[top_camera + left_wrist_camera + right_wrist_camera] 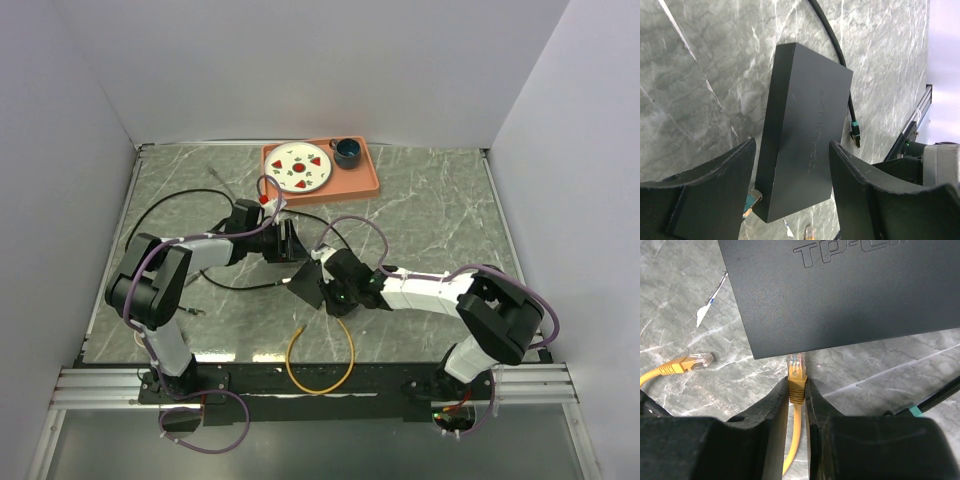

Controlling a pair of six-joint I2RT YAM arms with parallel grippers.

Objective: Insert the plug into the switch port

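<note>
The plug (796, 369), yellow-booted with a clear tip, sits pinched in the right gripper (796, 384), which is clenched on the boot. Its yellow cable (790, 440) trails back between the fingers (772, 412). Straight ahead of that gripper, the plug's tip meets the near edge of the black switch box (850, 295), close to the box's corner. The switch port is hidden under that edge, so I cannot tell whether the tip has entered a socket or only rests against the face. Most of the plug's body shows outside the box, so I judge that it is grasped and roughly lined up, and the push home is not yet done.

The left gripper (792, 146) straddles the box from its other end, jaws apart with one finger on each side. A sliver of table (700, 75) shows between one finger and the box, so it reads as released rather than clamped. Bracing the box seems to be what is left for it.

A loose second yellow connector (690, 361) lies to the left of the right gripper.
</note>
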